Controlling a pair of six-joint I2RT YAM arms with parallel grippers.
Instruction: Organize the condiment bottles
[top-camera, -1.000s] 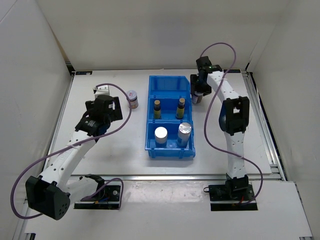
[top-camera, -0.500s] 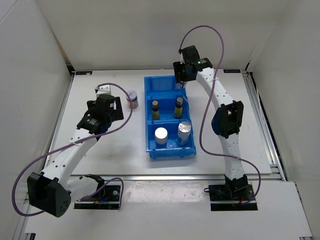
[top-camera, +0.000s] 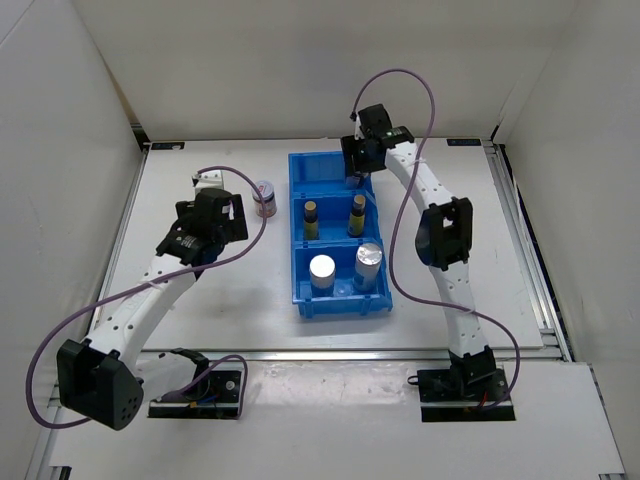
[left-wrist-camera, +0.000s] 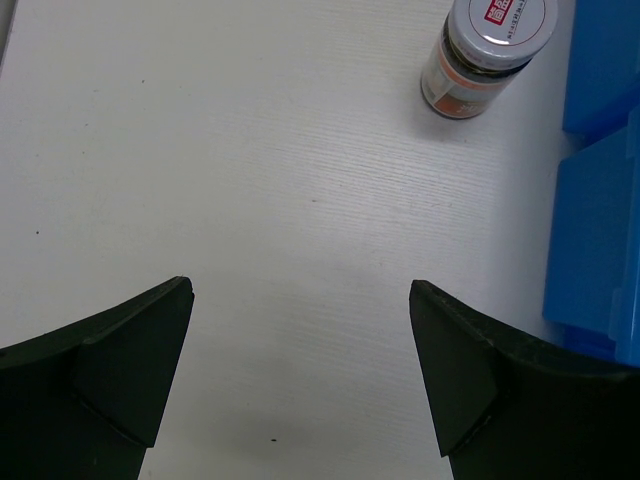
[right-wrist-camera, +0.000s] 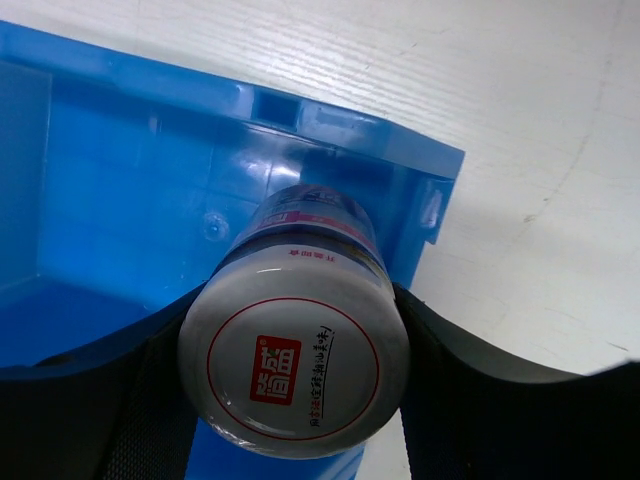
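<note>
The right fingers (right-wrist-camera: 470, 400) pinch a squat glass jar with a greyish, red-marked lid (right-wrist-camera: 295, 365), one finger pressed to each side of it just under the lid. The jar hangs inside the far compartment of the blue three-compartment plastic bin (top-camera: 340, 304), with its base pointing away from the fingers into that compartment's right-hand corner. The bin's far wall and notched corner rim stand just beyond the jar, with little room on that side. Whether the base touches the compartment floor cannot be told. To the left of these fingers the compartment's blue floor runs open up to its left wall. Past the rim, white surface (top-camera: 240, 300) lies beyond and to the right.

The left fingers (left-wrist-camera: 110, 370) are spread wide, holding nothing, above bare white surface that fills the gap between them and stretches ahead. Ahead of the right fingertip and a little outward stands a second squat jar of the same kind (left-wrist-camera: 488, 50), upright on the surface. It is well apart from the fingers and near the bin's outer wall, with a strip of white between the two. That blue wall runs along the outer side of the right finger, closing off that flank, while the left flank is open surface.

In the bin's middle compartment two slim dark amber bottles with tan caps (top-camera: 312, 217) (top-camera: 358, 213) stand side by side, apart. In the near compartment stand two pale cylinders, one white-topped and one silver-topped, also apart, each near its own side wall.
</note>
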